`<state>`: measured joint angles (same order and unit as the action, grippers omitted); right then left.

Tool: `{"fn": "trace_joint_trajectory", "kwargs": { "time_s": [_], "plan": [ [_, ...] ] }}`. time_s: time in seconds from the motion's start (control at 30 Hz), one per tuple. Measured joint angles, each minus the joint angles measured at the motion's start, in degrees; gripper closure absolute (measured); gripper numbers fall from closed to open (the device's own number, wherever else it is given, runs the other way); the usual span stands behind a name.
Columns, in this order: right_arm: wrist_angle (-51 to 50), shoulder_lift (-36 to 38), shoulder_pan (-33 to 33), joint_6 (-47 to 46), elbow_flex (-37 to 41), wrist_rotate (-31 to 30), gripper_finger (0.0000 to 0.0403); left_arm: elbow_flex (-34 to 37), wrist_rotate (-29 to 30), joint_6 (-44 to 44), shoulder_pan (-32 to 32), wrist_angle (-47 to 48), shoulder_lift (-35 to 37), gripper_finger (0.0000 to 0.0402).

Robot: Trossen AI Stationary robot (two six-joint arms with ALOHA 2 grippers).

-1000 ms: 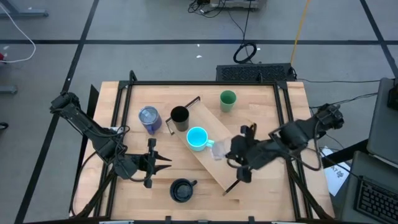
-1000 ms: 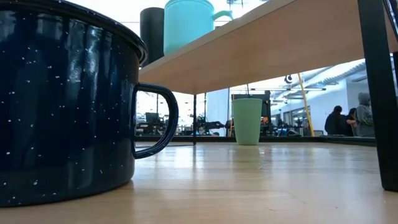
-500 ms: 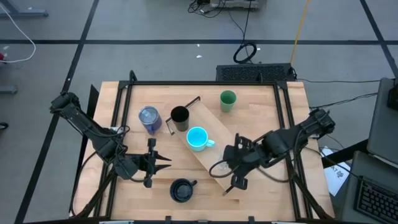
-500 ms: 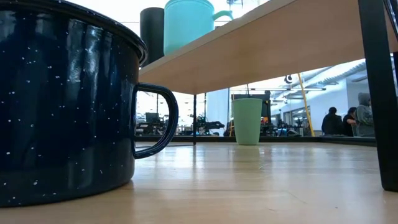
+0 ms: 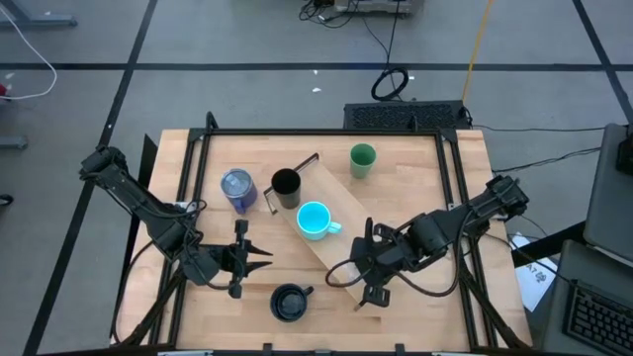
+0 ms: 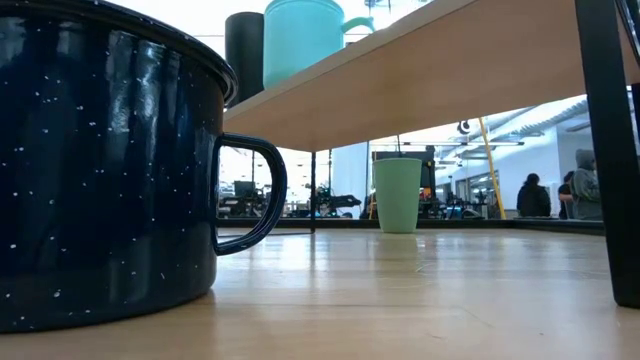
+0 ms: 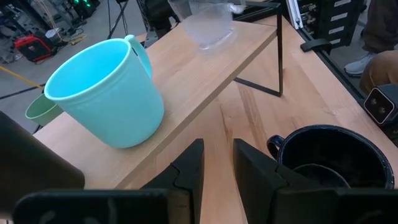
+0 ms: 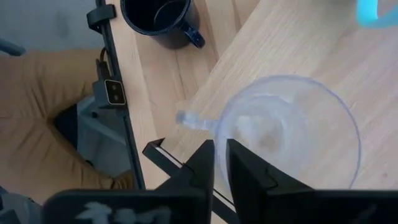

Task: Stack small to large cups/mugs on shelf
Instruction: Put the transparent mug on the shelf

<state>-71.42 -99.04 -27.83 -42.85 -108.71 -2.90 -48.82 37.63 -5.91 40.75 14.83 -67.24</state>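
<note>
1. Right gripper (image 5: 348, 270) over the shelf (image 5: 331, 252); fingers nearly together, holding nothing.
2. Left gripper (image 5: 265, 259) near the navy mug (image 5: 289, 303); fingers narrowly parted, holding nothing.
3. No readable writing.

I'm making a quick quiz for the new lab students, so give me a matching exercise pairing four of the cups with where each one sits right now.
Things:
1. cyan mug
2. green cup
3. navy mug
4. clear glass cup

Places:
A. on the table, near edge, off the shelf
B. on the shelf's near end, by the right pincer
C. on the table beyond the shelf
D. middle of the shelf

Pairs: 1-D, 2-C, 3-A, 4-B
</note>
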Motion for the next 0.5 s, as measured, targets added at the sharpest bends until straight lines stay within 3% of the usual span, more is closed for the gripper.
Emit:
{"fn": "trace_joint_trajectory", "kwargs": {
  "time_s": [0.23,0.5],
  "plan": [
    [1.09,-0.02,0.12,0.01,0.0,-0.15,0.033,0.0,0.02,0.11,-0.14,0.01,0.0,0.0314],
    [1.62,1.55,0.11,0.5,0.0,-4.76,0.0321,0.0,0.01,0.15,-0.72,0.09,0.0,0.0314]
  ]
}}
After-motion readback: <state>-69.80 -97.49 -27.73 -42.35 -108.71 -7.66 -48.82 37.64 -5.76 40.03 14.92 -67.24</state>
